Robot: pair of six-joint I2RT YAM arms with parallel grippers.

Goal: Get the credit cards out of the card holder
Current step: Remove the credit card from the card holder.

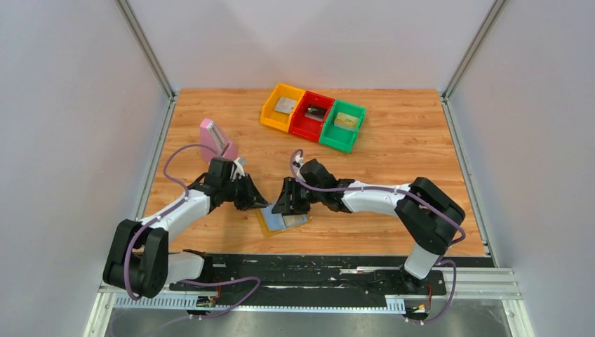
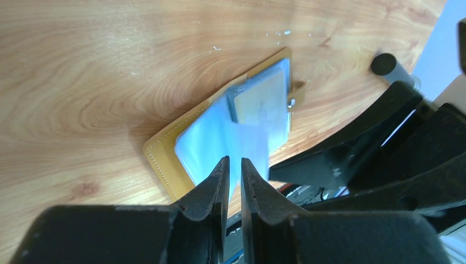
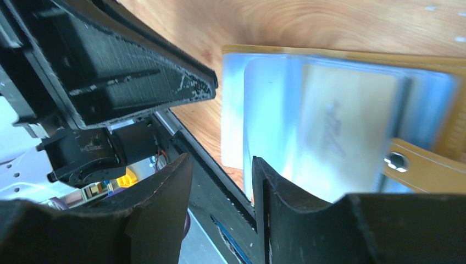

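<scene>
Where the two arms reach in over the near part of the tabletop (image 1: 393, 161), the card holder (image 2: 165, 151) lies open and flat, with its light-blue inside facing up and its mustard border showing around it. It sits between the two grippers.

The left gripper (image 2: 232, 164) is over the holder's far left corner. Its jaws are only a narrow slit apart. A translucent pale-blue sleeve leaf (image 2: 250, 146) is raised off the holder and runs up to that slit. Whether the leaf is actually pinched cannot be told.

The right gripper (image 3: 222, 165) comes in from the opposite side, low and tip to tip with the left one. Its jaws are partly open and nothing is clamped between them. One finger lies over the edge of the sleeves.

One pale card (image 2: 258, 104) is seated in a sleeve on the holder's right half. The tan tab (image 2: 295, 99) with its metal snap projects from the edge beside that card.

Farther back on the left, beyond the left arm, a pink block (image 1: 216, 138) stands on the wood.

At the far side three bins sit touching in a slanted row:
- The yellow bin (image 1: 270, 112) holds a silver-grey card (image 1: 284, 105).
- The red bin (image 1: 303, 126) holds a dark grey card (image 1: 316, 112).
- The green bin (image 1: 337, 140) holds a golden card (image 1: 344, 120).
</scene>
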